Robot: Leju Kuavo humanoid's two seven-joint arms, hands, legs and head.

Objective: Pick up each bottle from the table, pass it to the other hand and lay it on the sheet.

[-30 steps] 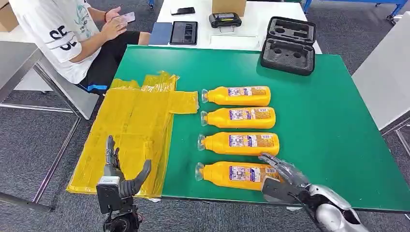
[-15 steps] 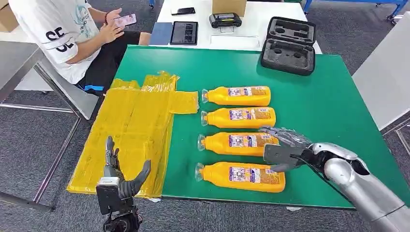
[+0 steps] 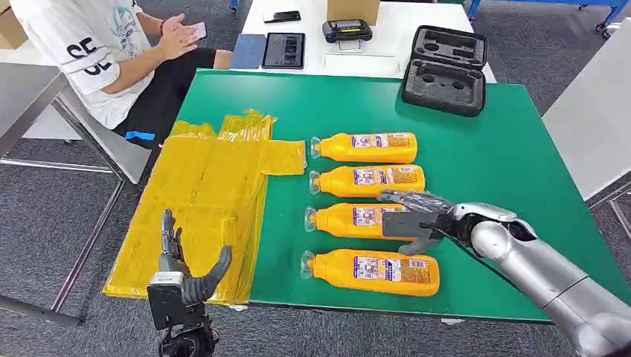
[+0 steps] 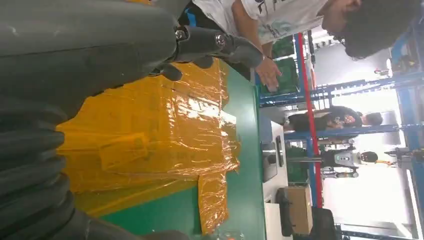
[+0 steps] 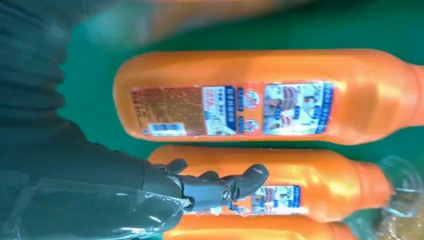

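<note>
Four orange bottles (image 3: 370,193) lie in a row on the green surface (image 3: 491,163); none rests on the yellow sheet (image 3: 197,201) yet. The right hand (image 3: 411,216) hovers with fingers spread, empty, over the third bottle (image 3: 346,218). The left hand (image 3: 182,271) waits released beside the sheet.

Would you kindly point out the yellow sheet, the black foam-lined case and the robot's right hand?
yellow sheet (image 3: 201,201), head view, on its flat middle.
black foam-lined case (image 3: 444,71), head view, on the hinge between its open halves.
right hand (image 3: 409,216), head view, on the back of the hand.
</note>
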